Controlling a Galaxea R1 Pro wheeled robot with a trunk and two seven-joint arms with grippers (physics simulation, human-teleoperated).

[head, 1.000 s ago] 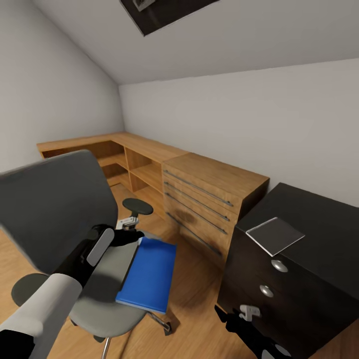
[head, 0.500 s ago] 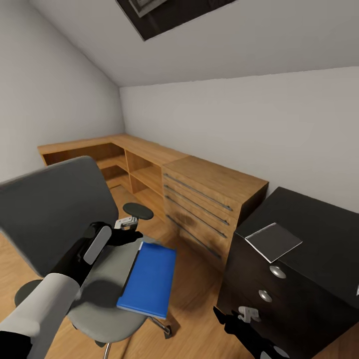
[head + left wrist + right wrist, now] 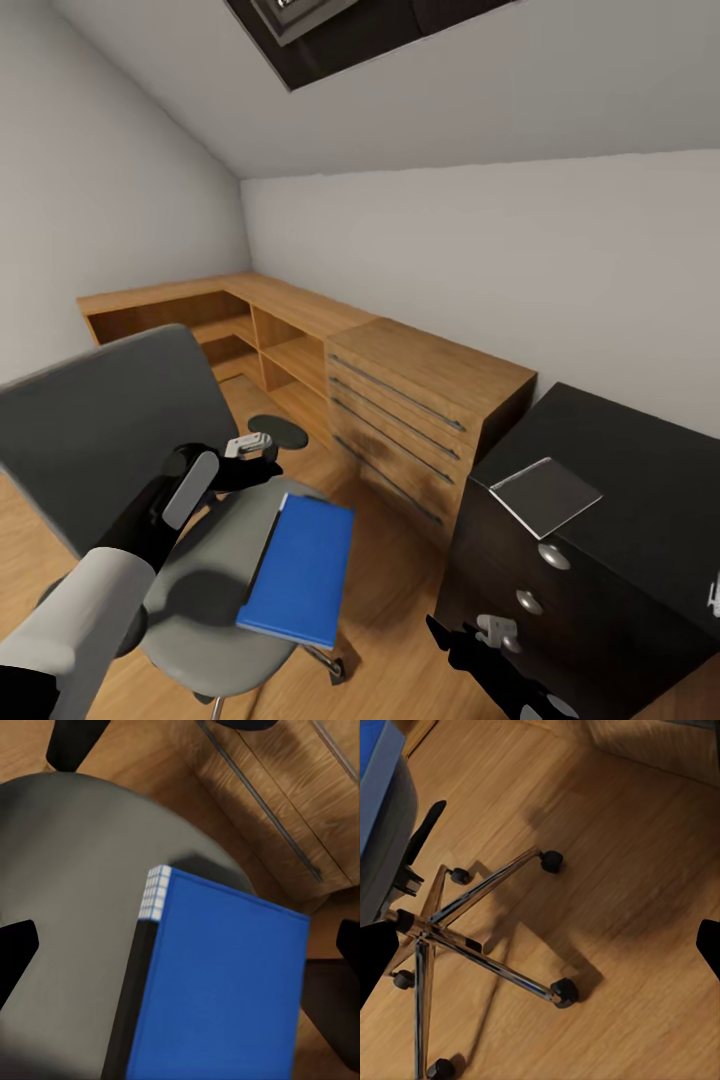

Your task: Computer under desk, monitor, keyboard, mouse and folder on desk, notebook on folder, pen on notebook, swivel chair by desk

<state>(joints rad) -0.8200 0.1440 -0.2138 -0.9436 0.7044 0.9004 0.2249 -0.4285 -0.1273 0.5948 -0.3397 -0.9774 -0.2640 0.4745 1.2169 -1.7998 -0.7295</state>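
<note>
- Upward and slightly sideways, the head camera has tilted since a second ago, so the dark skylight shows more and the whole room sits lower in view; the blue folder [image 3: 298, 570] has kept its place on the chair seat.
- Swivel chair [image 3: 95, 440]: its grey backrest stands at the left of the head view, its grey seat [image 3: 67, 877] carries the folder, and its chrome star base with black castors [image 3: 472, 937] rests on the wooden floor [image 3: 622, 832].
- Folder: lies flat on the seat's right part, long axis running away from the robot toward the wooden drawers, near end overhanging the seat edge. Its black spine [image 3: 131, 1005] runs along the side facing the seat's middle, with a small checkered label at the spine's far end.
- Left gripper [image 3: 255, 455]: hovers above the seat just beyond the folder's far end, not touching it. In the left wrist view its dark fingers [image 3: 15, 952] stand wide apart, one at each edge, with the folder between and below them.
- Right gripper [image 3: 480, 640]: low beside the black dresser [image 3: 620, 500], at about seat height. Its fingertips [image 3: 375, 956] appear at opposite edges of the right wrist view, wide apart, holding nothing.
- Wooden drawer unit [image 3: 420, 400] stands against the wall, joined to a low corner shelf [image 3: 200, 320].
- A flat grey sheet [image 3: 545, 495] lies on the dresser top.
</note>
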